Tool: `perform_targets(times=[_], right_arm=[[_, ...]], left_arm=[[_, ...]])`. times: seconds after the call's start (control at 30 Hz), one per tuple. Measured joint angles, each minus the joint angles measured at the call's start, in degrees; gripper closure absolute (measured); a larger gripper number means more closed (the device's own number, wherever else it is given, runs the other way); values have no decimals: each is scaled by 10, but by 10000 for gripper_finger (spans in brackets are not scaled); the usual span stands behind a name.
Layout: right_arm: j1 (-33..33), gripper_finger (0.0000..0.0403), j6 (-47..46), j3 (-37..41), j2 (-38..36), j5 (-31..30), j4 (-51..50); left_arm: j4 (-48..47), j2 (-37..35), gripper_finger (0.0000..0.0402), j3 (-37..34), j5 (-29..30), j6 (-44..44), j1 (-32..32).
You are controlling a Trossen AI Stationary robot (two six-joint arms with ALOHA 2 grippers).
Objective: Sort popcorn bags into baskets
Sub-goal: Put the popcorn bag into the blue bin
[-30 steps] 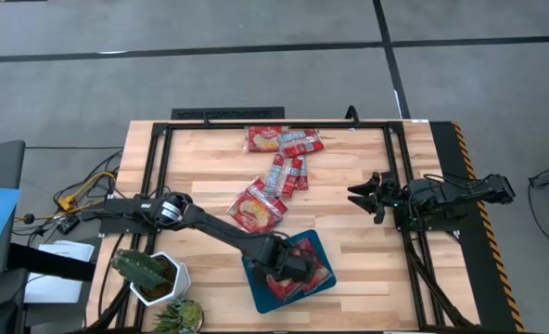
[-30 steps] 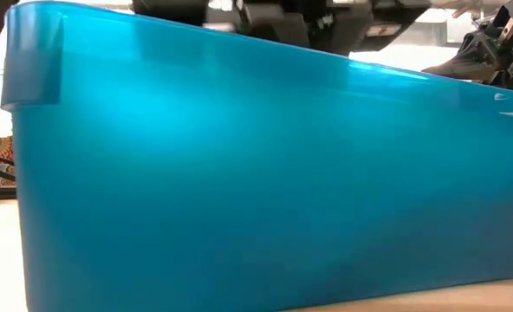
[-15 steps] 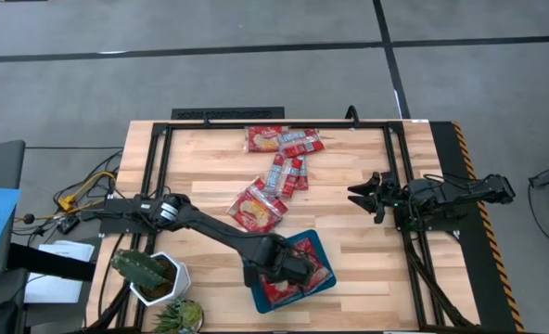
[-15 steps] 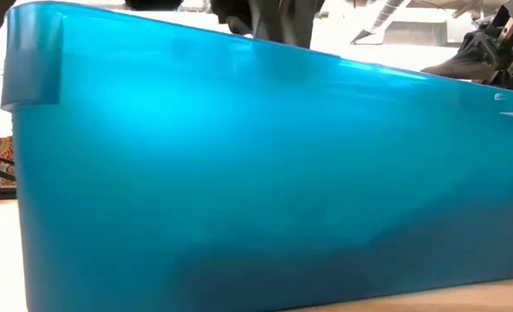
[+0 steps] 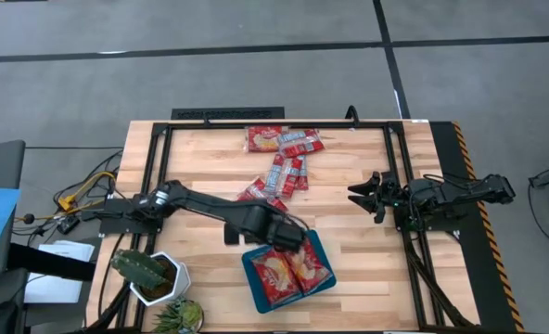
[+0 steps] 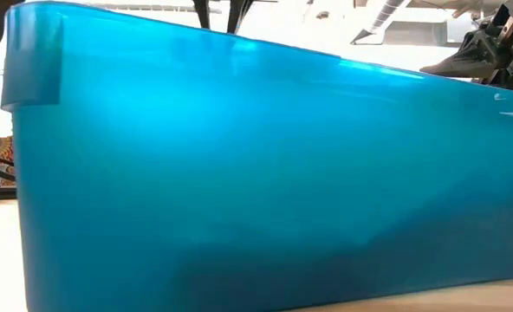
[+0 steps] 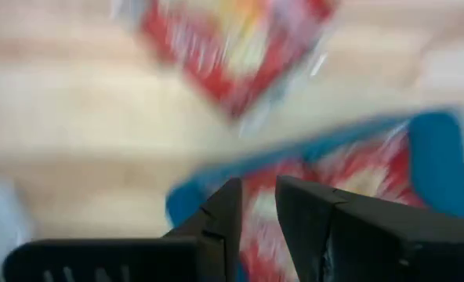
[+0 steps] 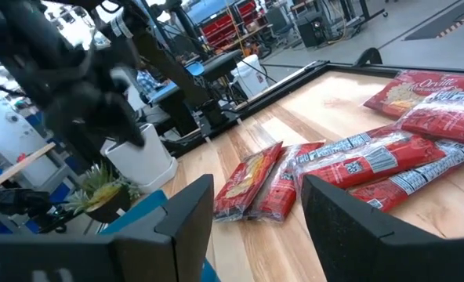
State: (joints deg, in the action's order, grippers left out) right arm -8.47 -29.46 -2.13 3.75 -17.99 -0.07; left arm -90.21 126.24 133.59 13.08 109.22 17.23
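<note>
The teal tray [image 5: 249,271] lies near the table's near edge with two wide red packets [image 5: 293,271] flat inside; its wall [image 6: 256,173] fills the low view. My left gripper [image 5: 297,236] is moving over the tray's far rim, narrowly open and empty [image 7: 258,210]. Just beyond it, wide packets [image 5: 254,197] lie flat on the wood, partly hidden by the arm. Narrow packets [image 5: 288,173] lie mid-table, and more packets [image 5: 282,139] sit at the far edge. My right gripper [image 5: 360,198] waits open on the right [image 8: 255,211].
A white pot with a cactus [image 5: 149,274] and a second plant [image 5: 180,315] stand at the near left corner. Black frame rails [image 5: 400,176] run along the table's sides. Bare wood [image 5: 349,250] lies between the tray and the right arm.
My left gripper has risen out of the tray and is still drawing back toward the far edge, now above the tray's far rim. The two wide packets it covered now lie mostly in view inside the tray. The tray has kept its place.
</note>
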Motion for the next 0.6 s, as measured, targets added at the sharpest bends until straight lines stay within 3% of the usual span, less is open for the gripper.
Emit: perform_targets(times=[0.07, 0.13, 0.37, 0.6], right_arm=[[0, 183, 0, 0, 0, -2, -3], [0, 183, 0, -1, 0, -2, -9], [0, 181, -17, -2, 0, -18, -20], [0, 170, -15, -2, 0, -35, -20]], left_arm=[[2, -8, 333, 0, 59, -36, -1], [2, -8, 333, -1, 75, -67, -8], [1, -8, 305, -70, 13, -219, -41], [2, -57, 208, -164, -24, -410, -74]])
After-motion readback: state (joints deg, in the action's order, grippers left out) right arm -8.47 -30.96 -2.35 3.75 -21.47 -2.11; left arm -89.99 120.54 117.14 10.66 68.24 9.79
